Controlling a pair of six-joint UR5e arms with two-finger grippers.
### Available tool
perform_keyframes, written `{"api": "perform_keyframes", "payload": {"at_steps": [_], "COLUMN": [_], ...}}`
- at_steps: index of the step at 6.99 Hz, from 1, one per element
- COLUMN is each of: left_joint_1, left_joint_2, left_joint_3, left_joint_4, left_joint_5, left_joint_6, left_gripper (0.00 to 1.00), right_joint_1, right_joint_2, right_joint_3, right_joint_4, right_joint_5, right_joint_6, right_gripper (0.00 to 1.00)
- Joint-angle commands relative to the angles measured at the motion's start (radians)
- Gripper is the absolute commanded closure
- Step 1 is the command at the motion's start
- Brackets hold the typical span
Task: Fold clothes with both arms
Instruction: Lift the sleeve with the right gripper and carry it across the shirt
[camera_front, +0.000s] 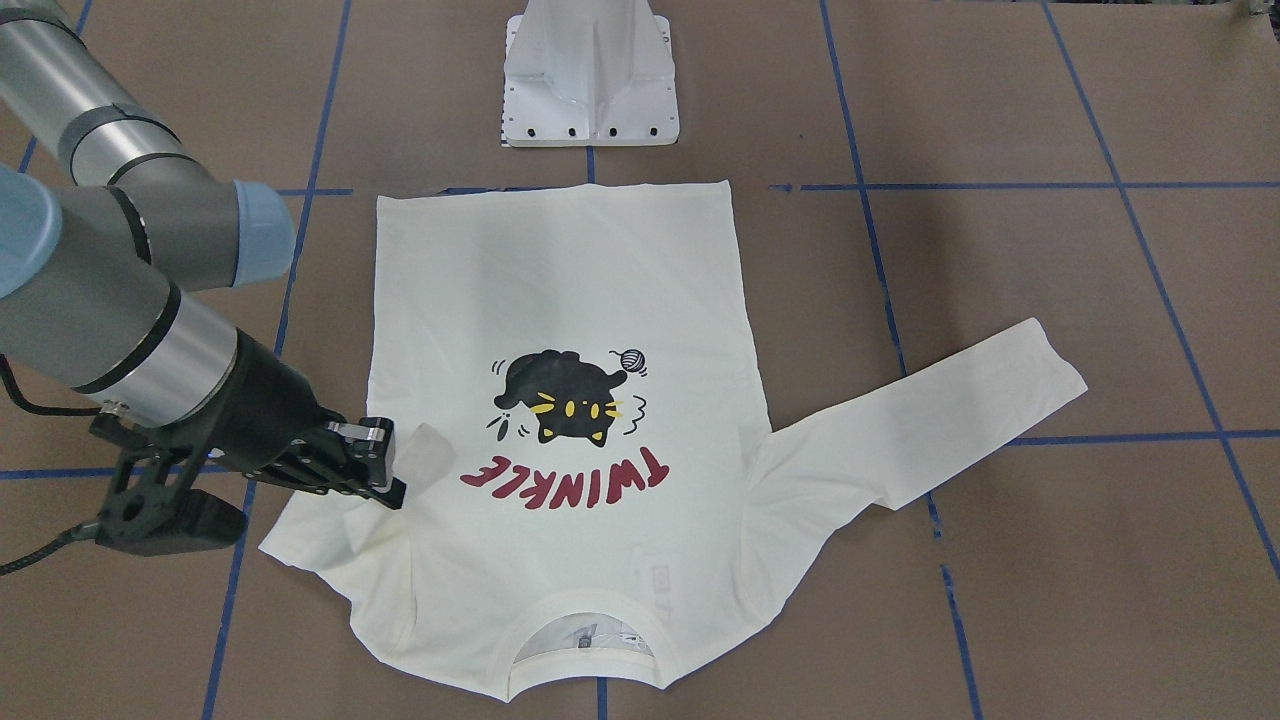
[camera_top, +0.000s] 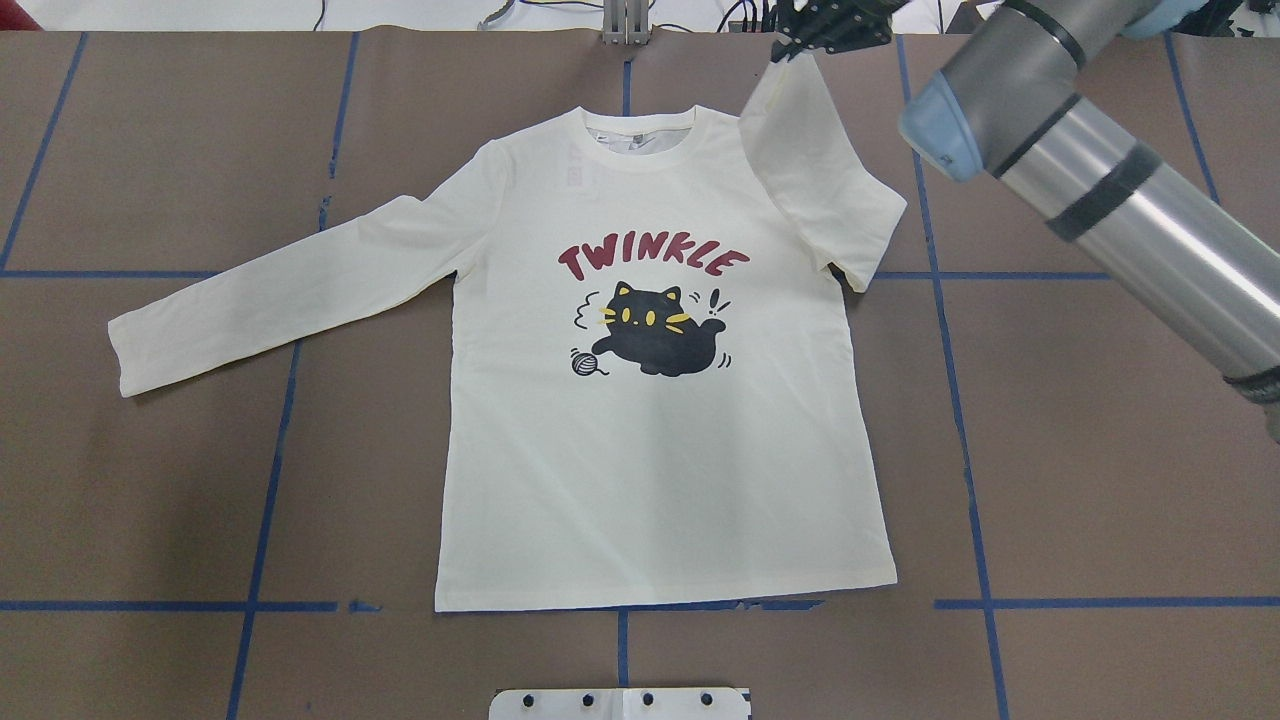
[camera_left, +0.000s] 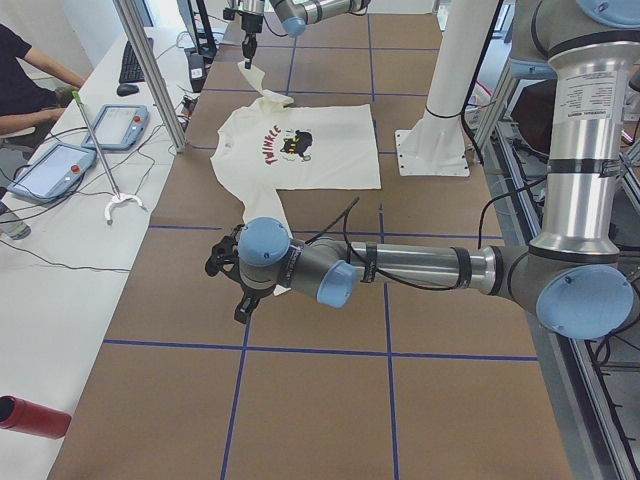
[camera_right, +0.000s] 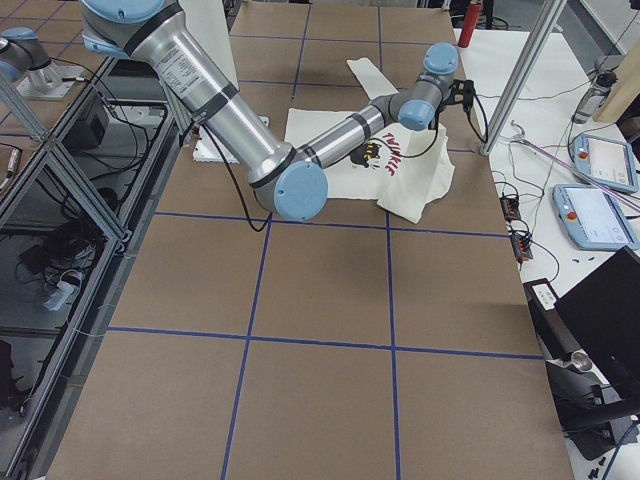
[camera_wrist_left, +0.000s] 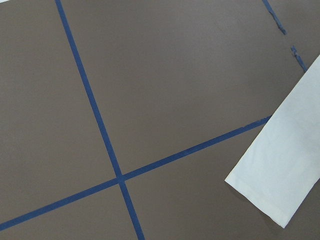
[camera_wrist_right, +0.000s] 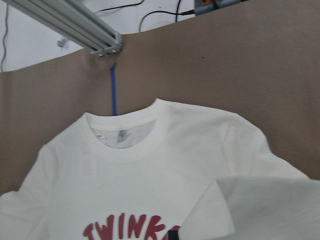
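The cream-white T-shirt (camera_top: 660, 450) lies flat and face up on the brown table, its black cat and red "TWINKLE" print showing. Its right sleeve (camera_top: 280, 290) lies stretched out flat, and the left wrist view shows that sleeve's cuff (camera_wrist_left: 280, 175). My right gripper (camera_top: 800, 45) is shut on the cuff of the left sleeve (camera_top: 815, 180), holding it raised above the shoulder near the collar; the front-facing view shows that same right gripper (camera_front: 392, 462). My left gripper (camera_left: 225, 275) hovers high over the bare table beside the end of the right sleeve. It shows only in the side view, and it is open.
The white pedestal base (camera_front: 590, 80) stands just beyond the shirt's hem. Blue tape lines (camera_top: 270, 450) grid the table. A side bench with tablets (camera_left: 60, 170), a seated person (camera_left: 20, 80), an aluminium post (camera_left: 150, 70) and a red cylinder (camera_left: 30, 415) border the far edge.
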Motion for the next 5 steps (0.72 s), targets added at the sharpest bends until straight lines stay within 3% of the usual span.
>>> {"api": "perform_keyframes", "payload": {"at_steps": [1,2,3,5], "left_joint_1": [0.0,0.0,0.0,0.0], "left_joint_2": [0.004,0.001,0.001,0.001], "left_joint_3": [0.009,0.014,0.021,0.026], "left_joint_4": [0.0,0.0,0.0,-0.002], "left_joint_5": [0.0,0.0,0.0,0.0], "left_joint_6": [0.001,0.001,0.001,0.001], "left_gripper": [0.0,0.0,0.0,0.0], "right_joint_1": [-0.213,-0.298,-0.326,-0.328], "right_joint_2": [0.254,0.288,0.287,0.285], "right_joint_3": [-0.196,-0.273,-0.304,-0.348], "right_joint_4": [0.021,0.118,0.128,0.13], "right_joint_5": [-0.201,-0.329,-0.384,-0.413], "right_joint_6": [0.013,0.017,0.019,0.019], "right_gripper": [1.0,1.0,1.0,1.0]}}
